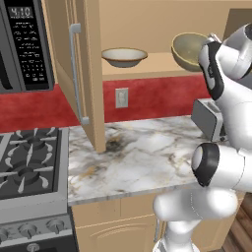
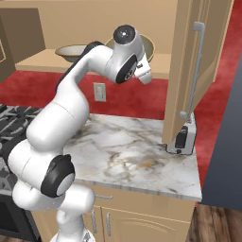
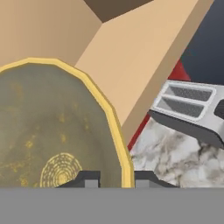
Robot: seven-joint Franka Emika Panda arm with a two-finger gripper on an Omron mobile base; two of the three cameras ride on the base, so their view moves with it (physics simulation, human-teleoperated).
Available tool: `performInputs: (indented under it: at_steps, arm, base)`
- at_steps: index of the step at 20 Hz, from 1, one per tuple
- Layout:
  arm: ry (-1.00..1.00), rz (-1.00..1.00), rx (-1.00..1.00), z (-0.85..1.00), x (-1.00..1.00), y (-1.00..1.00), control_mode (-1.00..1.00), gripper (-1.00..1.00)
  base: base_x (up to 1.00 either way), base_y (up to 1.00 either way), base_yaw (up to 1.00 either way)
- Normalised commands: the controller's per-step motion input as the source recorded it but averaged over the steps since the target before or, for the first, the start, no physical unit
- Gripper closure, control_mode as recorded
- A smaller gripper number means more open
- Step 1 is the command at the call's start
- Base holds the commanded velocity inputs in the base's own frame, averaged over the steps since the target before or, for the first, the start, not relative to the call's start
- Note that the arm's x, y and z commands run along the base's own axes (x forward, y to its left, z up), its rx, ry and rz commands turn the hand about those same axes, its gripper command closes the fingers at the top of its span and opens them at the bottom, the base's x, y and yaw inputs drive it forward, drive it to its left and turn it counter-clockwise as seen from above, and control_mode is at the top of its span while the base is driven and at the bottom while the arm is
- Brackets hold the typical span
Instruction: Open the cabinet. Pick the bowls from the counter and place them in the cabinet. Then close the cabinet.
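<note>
Bowls number two, and both are seen inside the open cabinet point(image 1: 88, 64) on its bottom board: the shallow bowl point(image 1: 124, 56) sits to the left, the deeper bowl point(image 1: 189, 49) to the right. The claw point(image 3: 114, 179) is closed narrowly over the deeper bowl's yellow rim. One toaster point(image 2: 184, 137) stands on the marble bench point(image 1: 142, 157), and one stove point(image 1: 29, 162) is set beside it.

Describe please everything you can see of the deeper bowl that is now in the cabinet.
The deeper bowl is round and olive-green, ceramic-looking, with a brownish-gold rim and a speckled inside with a ring pattern at the bottom. It is tilted, its opening facing outward, on the floor of the open cabinet, to the right of the shallow bowl. The gripper is shut on its rim, one finger inside and one outside.
</note>
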Motion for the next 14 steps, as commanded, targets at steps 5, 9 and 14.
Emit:
performInputs:
  at_steps: [5,9,14]
  arm:
    - [0.00,0.00,0.00,0.00,0.68,0.00,-1.00,1.00]
    - [0.05,0.00,0.00,0.00,0.62,0.01,-1.00,1.00]
    - [0.06,0.00,0.00,0.00,0.60,0.07,-1.00,1.00]
  base:
    - [0.00,0.00,0.00]
    - [0.00,0.00,0.00]
    - [0.00,0.00,0.00]
